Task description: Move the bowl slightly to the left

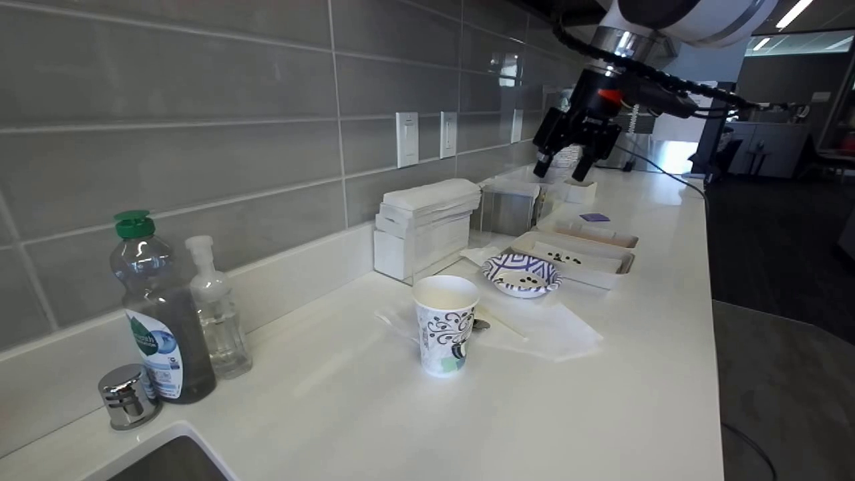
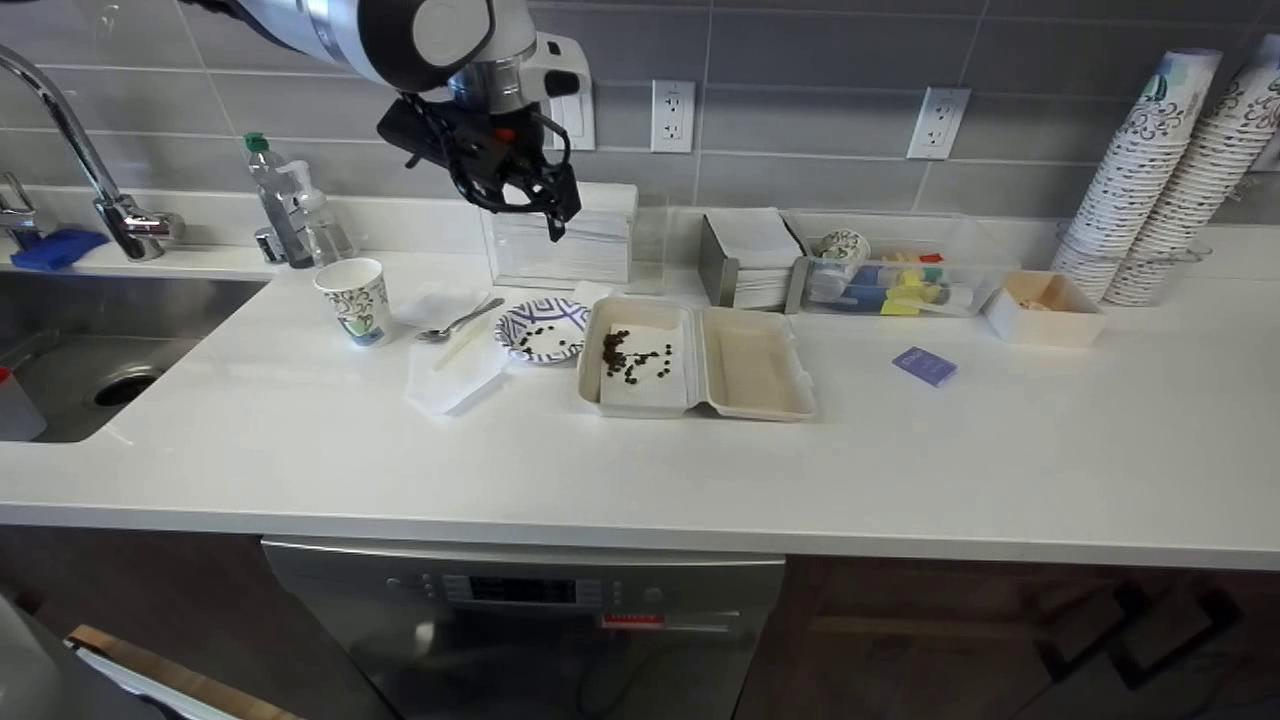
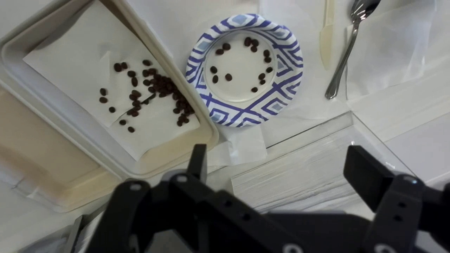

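Imo nothing's done yet, whole nudge to go: claw (image 3: pixel 276 153) spread wide, empty, bowl (image 3: pixel 239 63) around its 11 o'clock (wrist view).

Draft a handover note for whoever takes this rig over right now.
Tool: open, holding nothing, raised above the counter.
Bowl: between the open takeout container and the spoon, dark beans inside.
Done: these pictures alone can't settle whether the bowl has been moved.
Left: if not, probably lower the tool, grip the bowl, shift it slightly left and release, keeping it level.
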You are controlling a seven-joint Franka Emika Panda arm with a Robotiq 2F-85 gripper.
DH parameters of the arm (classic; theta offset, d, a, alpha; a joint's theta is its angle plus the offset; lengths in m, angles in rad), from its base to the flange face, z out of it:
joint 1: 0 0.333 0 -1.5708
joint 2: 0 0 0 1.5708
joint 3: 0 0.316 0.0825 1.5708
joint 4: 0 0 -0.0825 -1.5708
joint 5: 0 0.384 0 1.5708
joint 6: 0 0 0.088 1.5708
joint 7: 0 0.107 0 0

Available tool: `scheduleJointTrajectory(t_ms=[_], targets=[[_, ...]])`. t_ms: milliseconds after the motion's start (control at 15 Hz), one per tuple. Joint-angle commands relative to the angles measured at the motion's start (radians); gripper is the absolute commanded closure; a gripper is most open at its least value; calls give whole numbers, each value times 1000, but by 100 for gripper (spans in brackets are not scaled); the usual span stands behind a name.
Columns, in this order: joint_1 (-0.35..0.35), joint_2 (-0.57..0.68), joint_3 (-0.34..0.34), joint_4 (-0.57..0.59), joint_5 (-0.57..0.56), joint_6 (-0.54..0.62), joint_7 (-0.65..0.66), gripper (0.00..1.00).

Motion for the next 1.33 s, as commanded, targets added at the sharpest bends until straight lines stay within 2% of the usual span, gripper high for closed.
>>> scheduleJointTrajectory(t_ms=[0, 333, 533, 600, 1000, 1267], targets=[[4, 78, 45, 16, -92, 30, 137, 0], [18, 180, 108, 24, -376, 102, 424, 0], [47, 246, 109, 37, -473, 147, 544, 0], [48, 191, 97, 11, -413, 113, 466, 0], [54, 197, 89, 16, -418, 119, 472, 0], [64, 277, 92, 49, -389, 150, 520, 0]])
